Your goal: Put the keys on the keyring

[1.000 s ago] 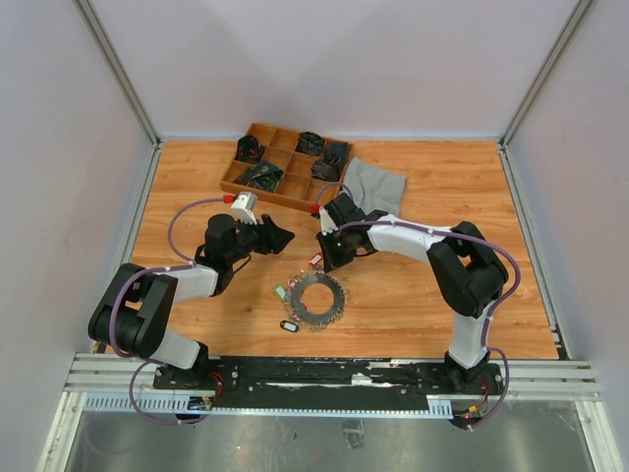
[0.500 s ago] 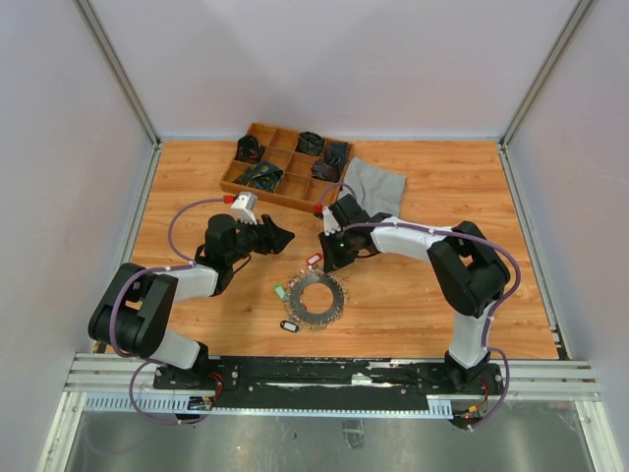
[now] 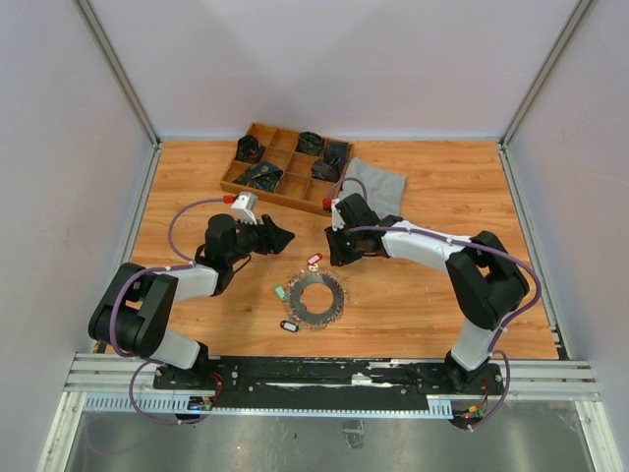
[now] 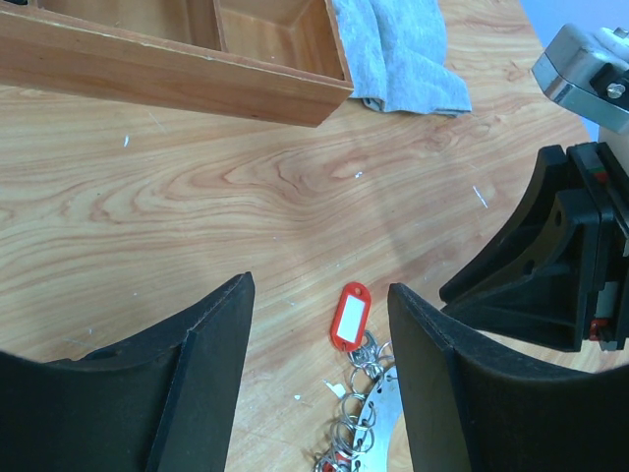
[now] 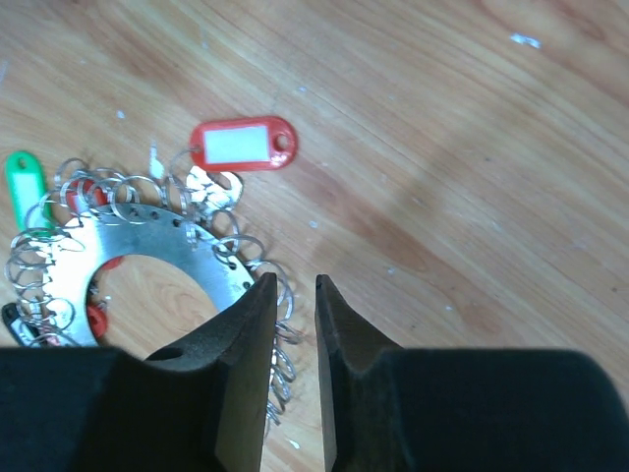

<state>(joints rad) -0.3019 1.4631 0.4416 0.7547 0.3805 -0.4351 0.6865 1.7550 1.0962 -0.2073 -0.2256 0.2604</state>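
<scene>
while your right gripper (image 5: 292, 324) hovers nearly clenched on nothing just past the keyring (image 3: 317, 297), your left gripper (image 4: 319, 369) stands released beside it. you see the keyring near the worktop's near edge, its red-tagged key (image 5: 241, 145) lying on its far side.

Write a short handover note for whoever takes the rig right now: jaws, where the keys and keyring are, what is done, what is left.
Left gripper: jaws wide open, empty, hovering behind the keyring.
Right gripper: jaws nearly closed, a narrow gap, nothing between them, above the ring's rim.
Keyring: flat on the table, centre front, small split rings around its edge.
Red-tagged key: lying at the ring's far edge; whether it is hooked on is unclear.
Green tag at the ring's left, dark tag at its front-left; attachment unclear.
Done: nothing certain.
Left: check each tagged key, thread any loose ones.
</scene>
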